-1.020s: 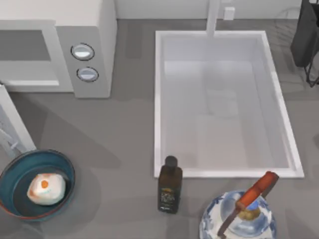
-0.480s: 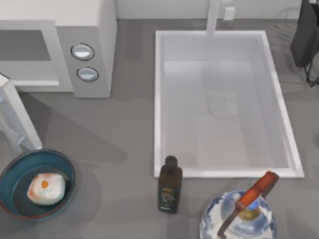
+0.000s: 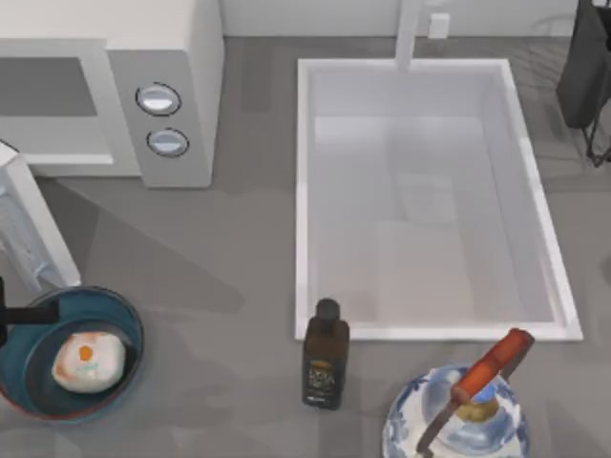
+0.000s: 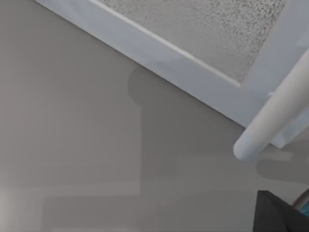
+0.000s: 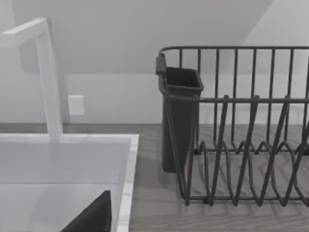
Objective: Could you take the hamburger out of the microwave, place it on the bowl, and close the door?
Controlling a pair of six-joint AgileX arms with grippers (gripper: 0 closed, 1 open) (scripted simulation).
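Observation:
The hamburger (image 3: 88,361), a pale lump with an orange spot, lies in the blue bowl (image 3: 122,322) at the table's front left. Behind it stands the white microwave (image 3: 196,86) with its cavity open. Its door (image 3: 27,221) hangs ajar along the left edge. A dark part of my left gripper (image 3: 8,320) reaches in from the left edge, over the bowl's rim and just in front of the door. In the left wrist view the door's white bar handle (image 4: 270,121) is close, with a dark fingertip (image 4: 277,215) below it. A dark piece of my right gripper (image 5: 91,217) shows over the sink's corner.
A white sink basin (image 3: 304,191) fills the middle right, with its faucet (image 3: 409,29) behind. A dark bottle (image 3: 326,358) stands at the sink's front left corner. A blue-and-white vessel with a red handle (image 3: 458,420) sits front right. A black dish rack (image 5: 241,135) is at the back right.
The door swung a little toward the microwave between the oldest frame and the middle one, then held. A dark part of my left gripper has come in at the left edge beside the bowl.

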